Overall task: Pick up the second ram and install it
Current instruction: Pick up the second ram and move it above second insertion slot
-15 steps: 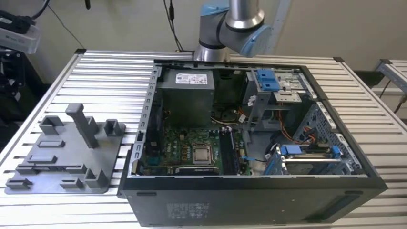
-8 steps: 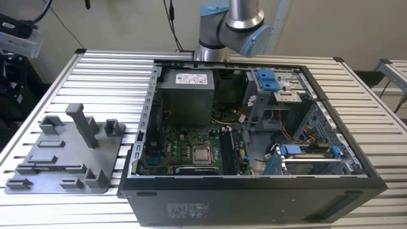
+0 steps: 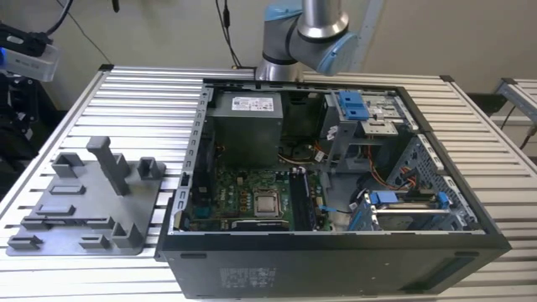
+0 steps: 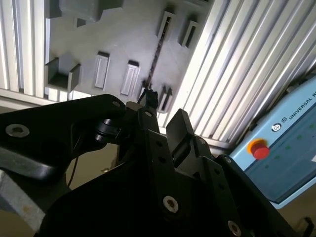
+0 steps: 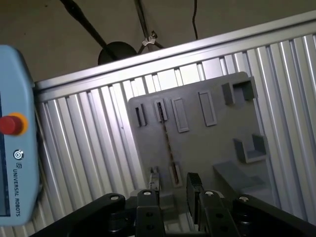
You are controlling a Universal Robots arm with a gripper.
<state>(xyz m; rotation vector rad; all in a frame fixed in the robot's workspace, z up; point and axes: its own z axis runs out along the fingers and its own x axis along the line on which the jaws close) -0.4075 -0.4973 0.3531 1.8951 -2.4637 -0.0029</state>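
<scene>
In both wrist views the second ram [image 5: 167,143] [image 4: 156,57] is a thin dark strip seen edge-on, standing in a slot of the grey fixture plate [image 5: 197,143] [image 4: 123,39]. My gripper [image 5: 173,190] [image 4: 165,111] hangs well above the plate, roughly over one end of the ram. Its two black fingers [image 5: 193,185] stand apart with nothing between them. In the exterior view the fixture plate [image 3: 84,211] lies on the slatted table to the left of the open computer case [image 3: 336,182], where the green motherboard [image 3: 251,201] lies on the case floor.
Grey blocks and an upright post [image 3: 109,165] rise from the fixture plate. A blue teach pendant with a red button [image 5: 12,123] [image 4: 259,149] sits beyond the table edge. The arm's joints [image 3: 306,38] stand behind the case. The case walls surround the motherboard.
</scene>
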